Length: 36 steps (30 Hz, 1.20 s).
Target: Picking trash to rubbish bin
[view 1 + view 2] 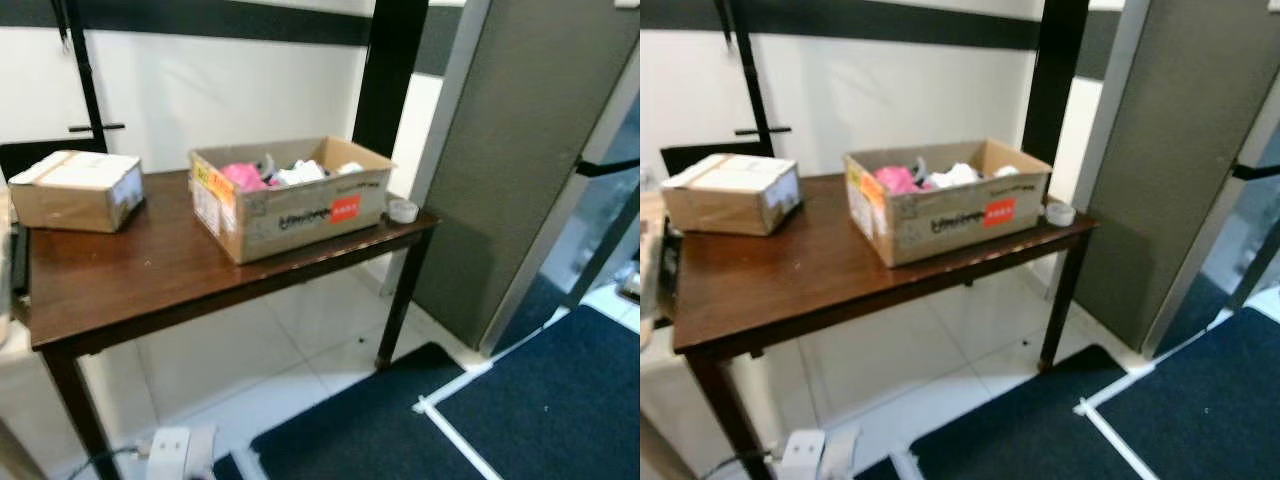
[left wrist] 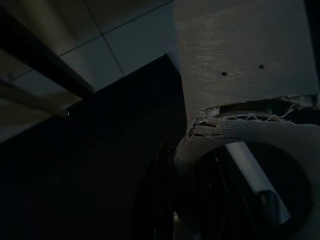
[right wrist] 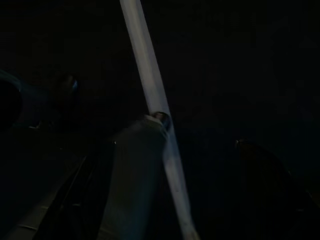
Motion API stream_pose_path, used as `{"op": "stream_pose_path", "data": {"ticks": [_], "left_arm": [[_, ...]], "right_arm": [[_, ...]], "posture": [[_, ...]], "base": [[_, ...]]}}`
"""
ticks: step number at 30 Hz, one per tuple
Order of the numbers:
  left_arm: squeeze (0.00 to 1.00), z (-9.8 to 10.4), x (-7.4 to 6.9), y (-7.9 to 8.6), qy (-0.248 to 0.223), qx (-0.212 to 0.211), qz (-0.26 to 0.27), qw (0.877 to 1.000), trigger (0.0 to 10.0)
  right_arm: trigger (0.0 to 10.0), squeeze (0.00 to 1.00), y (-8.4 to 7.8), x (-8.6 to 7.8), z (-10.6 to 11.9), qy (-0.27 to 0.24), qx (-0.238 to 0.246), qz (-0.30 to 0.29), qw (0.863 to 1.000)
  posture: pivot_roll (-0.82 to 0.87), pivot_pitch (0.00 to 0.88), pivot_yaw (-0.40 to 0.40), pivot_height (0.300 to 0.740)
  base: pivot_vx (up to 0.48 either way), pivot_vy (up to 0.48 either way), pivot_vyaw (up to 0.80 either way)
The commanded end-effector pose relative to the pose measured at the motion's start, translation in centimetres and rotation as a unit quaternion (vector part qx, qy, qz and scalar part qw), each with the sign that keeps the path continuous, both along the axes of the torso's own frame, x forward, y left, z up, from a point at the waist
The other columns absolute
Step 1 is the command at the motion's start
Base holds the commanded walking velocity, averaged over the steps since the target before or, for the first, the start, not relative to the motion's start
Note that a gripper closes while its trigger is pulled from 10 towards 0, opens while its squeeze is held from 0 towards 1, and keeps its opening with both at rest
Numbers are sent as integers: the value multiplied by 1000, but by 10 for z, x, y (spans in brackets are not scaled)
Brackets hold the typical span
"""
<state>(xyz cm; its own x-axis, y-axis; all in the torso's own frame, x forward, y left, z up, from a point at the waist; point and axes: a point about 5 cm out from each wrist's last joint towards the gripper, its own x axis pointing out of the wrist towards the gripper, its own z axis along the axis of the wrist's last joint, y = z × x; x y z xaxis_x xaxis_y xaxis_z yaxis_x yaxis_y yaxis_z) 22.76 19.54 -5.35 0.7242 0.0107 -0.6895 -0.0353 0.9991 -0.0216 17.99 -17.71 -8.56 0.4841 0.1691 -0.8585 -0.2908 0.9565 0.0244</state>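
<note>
An open cardboard box (image 1: 290, 205) stands on the dark wooden table (image 1: 130, 265), toward its right end. Crumpled trash lies inside: a pink piece (image 1: 243, 176) and white pieces (image 1: 300, 172). My left gripper (image 2: 167, 197) hangs low in the shade, close beside a pale, frayed, ring-shaped thing (image 2: 240, 130) that I cannot identify. My right gripper (image 3: 170, 210) also hangs idle. Its wrist view is very dark, with a pale strip (image 3: 150, 95) crossing it.
A taped, closed carton (image 1: 78, 188) sits at the table's left end. A tape roll (image 1: 403, 210) lies at the right corner. A white part of my left gripper shows low in front of the table. Blue carpet (image 1: 540, 400) with a white line (image 1: 455, 430) and a grey partition (image 1: 520, 150) are on the right.
</note>
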Motion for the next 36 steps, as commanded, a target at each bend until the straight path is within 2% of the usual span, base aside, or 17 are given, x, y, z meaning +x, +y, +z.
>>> {"op": "stream_pose_path", "data": {"ticks": [1, 21, 22, 25, 36], "left_arm": [[0, -1, -1, -1, 3, 0, -1, 1000, 10000], [0, 0, 1, 0, 2, 0, 0, 1000, 10000], [0, 0, 1, -1, 2, -12, 11, 1000, 10000], [0, -1, 1, -1, 11, -21, 23, 999, 10000], [0, 1, 4, -1, 2, -19, 14, 1000, 10000]], "right_arm": [[10000, 0, -6, -1, 0, 2, -5, -8, 1000], [10000, 0, -5, -4, -2, 6, -7, -8, 1000], [10000, 0, -5, -5, -2, 6, -8, -8, 1000], [10000, 0, -6, -5, -2, 7, -8, -8, 1000], [10000, 0, -6, -4, -1, 6, -8, -8, 1000]], "posture": [[37, 22, -39, 740], [33, 27, -34, 740], [33, 27, -34, 740], [34, 28, -34, 740], [35, 33, -33, 740]], "base": [[0, -480, 0], [0, -478, 0], [0, -322, 0], [0, 0, 0], [0, 480, 0]]}}
